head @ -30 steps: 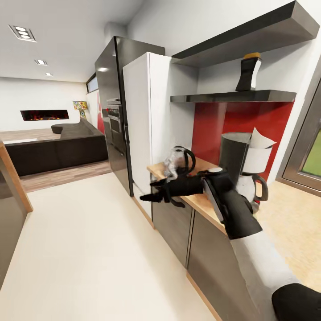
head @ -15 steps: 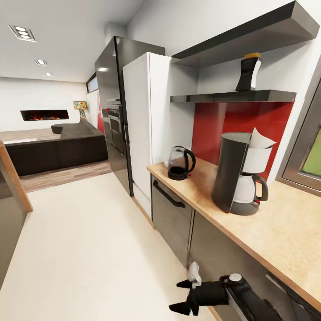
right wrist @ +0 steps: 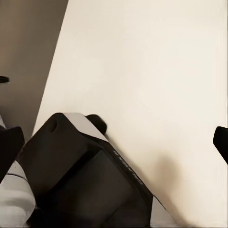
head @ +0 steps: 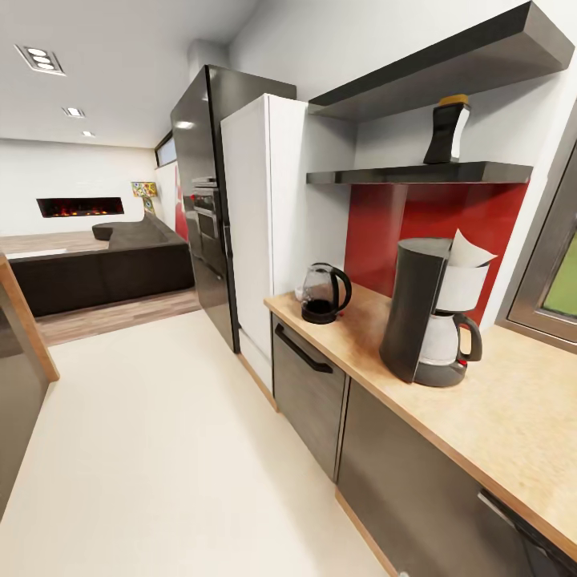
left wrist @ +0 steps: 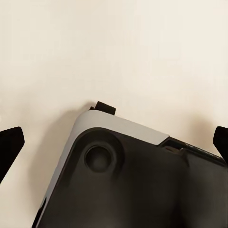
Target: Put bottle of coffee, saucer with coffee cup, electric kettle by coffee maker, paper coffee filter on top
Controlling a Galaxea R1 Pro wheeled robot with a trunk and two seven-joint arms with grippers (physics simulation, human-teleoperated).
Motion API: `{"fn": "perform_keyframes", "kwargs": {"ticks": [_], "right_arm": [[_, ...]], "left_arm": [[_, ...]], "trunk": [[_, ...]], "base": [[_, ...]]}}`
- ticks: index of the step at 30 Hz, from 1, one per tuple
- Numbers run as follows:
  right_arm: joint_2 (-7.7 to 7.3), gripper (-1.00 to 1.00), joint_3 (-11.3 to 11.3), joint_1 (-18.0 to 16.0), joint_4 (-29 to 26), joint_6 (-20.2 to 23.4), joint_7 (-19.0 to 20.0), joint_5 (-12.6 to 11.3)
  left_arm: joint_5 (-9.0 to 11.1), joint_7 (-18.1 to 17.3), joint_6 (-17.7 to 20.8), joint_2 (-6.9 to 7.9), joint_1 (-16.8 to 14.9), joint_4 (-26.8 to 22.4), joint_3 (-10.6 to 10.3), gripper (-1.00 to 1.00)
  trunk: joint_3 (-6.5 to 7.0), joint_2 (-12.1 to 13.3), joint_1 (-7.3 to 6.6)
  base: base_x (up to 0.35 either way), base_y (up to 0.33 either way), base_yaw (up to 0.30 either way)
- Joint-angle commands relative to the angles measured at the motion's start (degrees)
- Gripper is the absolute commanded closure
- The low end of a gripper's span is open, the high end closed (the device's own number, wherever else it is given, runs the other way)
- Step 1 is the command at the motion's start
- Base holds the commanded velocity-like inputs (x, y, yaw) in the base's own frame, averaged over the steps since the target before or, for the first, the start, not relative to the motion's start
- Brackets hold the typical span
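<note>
The dark coffee maker point(head: 425, 312) stands on the wooden countertop point(head: 513, 409) with a white paper filter point(head: 469, 255) sticking out of its top. The glass electric kettle point(head: 323, 292) sits further along the counter, near the white cabinet, well apart from the coffee maker. The dark bottle of coffee point(head: 447, 132) with a yellow cap stands on the lower wall shelf point(head: 385, 174). My left gripper point(left wrist: 114, 142) is open over the floor and my own base. My right gripper point(right wrist: 115, 142) is open too, with nothing between its fingers.
A tall white cabinet point(head: 256, 216) and a black fridge and oven column point(head: 196, 200) close the counter's far end. Grey cabinet fronts point(head: 308, 385) run under the counter. Pale floor point(head: 160, 449) stretches left toward a dark sofa point(head: 104, 268).
My right arm, raised in front of the kettle a second ago, has dropped below the counter and left the head view. The kettle and coffee maker stand unmoved.
</note>
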Motion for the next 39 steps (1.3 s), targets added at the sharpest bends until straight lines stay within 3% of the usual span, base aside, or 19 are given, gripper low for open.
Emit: {"fn": "perform_keyframes", "kwargs": {"ticks": [1, 9, 32, 39], "right_arm": [[-0.05, -1.0, 0.27, -0.04, 1.02, -1.09, -0.57, -0.06], [-0.09, -1.0, 0.38, -0.02, 4.66, -4.16, -2.72, -0.02], [0.06, -1.0, 0.43, -0.04, 5.15, -4.34, -2.95, 0.04], [0.12, -1.0, 0.47, -0.02, 5.19, -4.34, -2.99, 0.07]], "left_arm": [[0.6, -0.11, -0.03, -0.01, 0.03, -0.1, -0.05, -1.0], [0.61, -0.14, -0.01, -0.09, 0.03, -0.09, -0.01, -1.0], [0.61, -0.14, -0.01, -0.19, 0.03, 0.02, 0.2, -1.0], [0.59, -0.14, -0.01, -0.27, 0.03, 0.08, 0.2, -1.0]], "trunk": [[-0.05, -0.04, 0.0], [-0.05, -0.04, 0.0], [-0.05, -0.04, 0.0], [-0.05, -0.04, 0.0]], "base": [[0.0, 0.0, 0.0], [0.0, 0.0, 0.0], [0.0, 0.0, -0.001], [0.0, 0.0, -0.162]]}}
